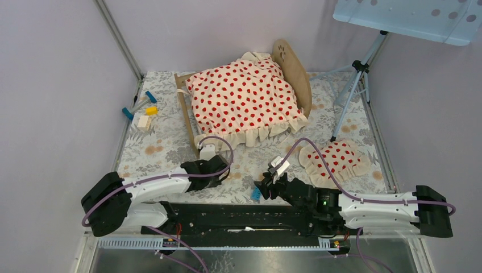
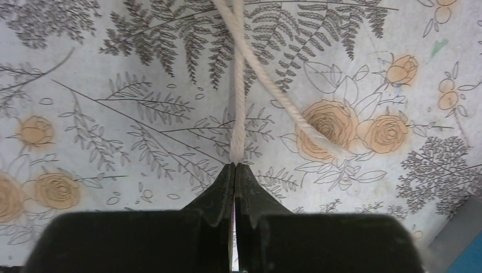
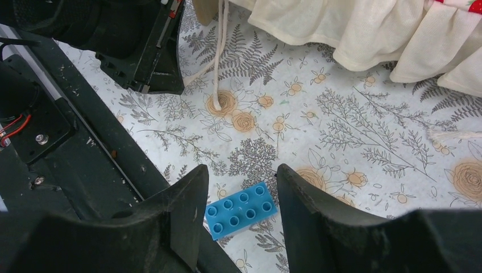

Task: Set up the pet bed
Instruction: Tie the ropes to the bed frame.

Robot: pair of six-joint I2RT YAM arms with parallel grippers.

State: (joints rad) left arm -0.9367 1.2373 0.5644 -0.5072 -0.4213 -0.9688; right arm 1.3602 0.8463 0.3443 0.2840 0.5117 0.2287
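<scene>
Fern-and-rose printed cloth is being spread over the desk [image 1: 165, 145], which is being enclosed by pale lilac walls. At its far middle the small light-wood pet bed [image 1: 295, 71] with rounded end boards is being overlaid by a cream red-dotted ruffled blanket [image 1: 241, 99]. A small red-dotted ruffled pillow [image 1: 334, 159] is being left on the desk to the right, apart from the bed. A cream twisted cord [image 2: 237, 102] is being pinched by the clenched left pincer [image 2: 235, 166], low over the cloth. The right pincer [image 3: 241, 170] is being held released above a blue studded plastic brick [image 3: 241, 209].
</scene>
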